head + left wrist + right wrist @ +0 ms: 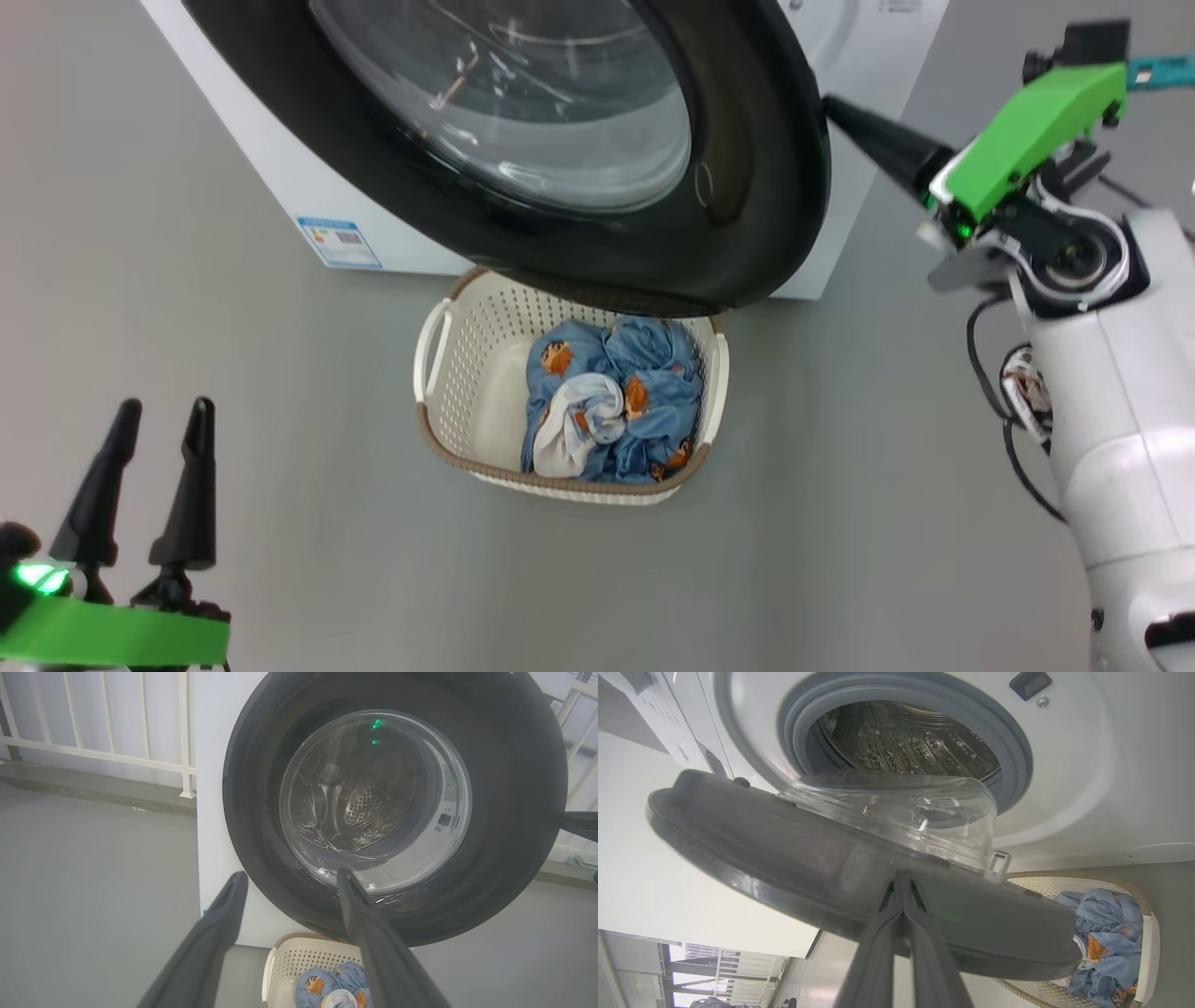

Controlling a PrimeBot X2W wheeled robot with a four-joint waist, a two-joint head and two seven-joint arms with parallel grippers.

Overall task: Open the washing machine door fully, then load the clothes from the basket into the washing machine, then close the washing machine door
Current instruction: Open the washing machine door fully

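Washing machine door (747,187) hangs part-open above the basket's far end, a glossy black ring round a bulging clear bowl. At lower left the left gripper (164,406) hovers with fingers apart, probably free for the laundry. In the centre, the perforated cream basket (471,392), brown woven-look rim, holds the clothes (644,373) — soft, crumpled blue and white. At right the right gripper (836,107), fingers pressed together on nothing, touches the door's inner edge — seemingly to swing it wider from the white washing machine (313,187).
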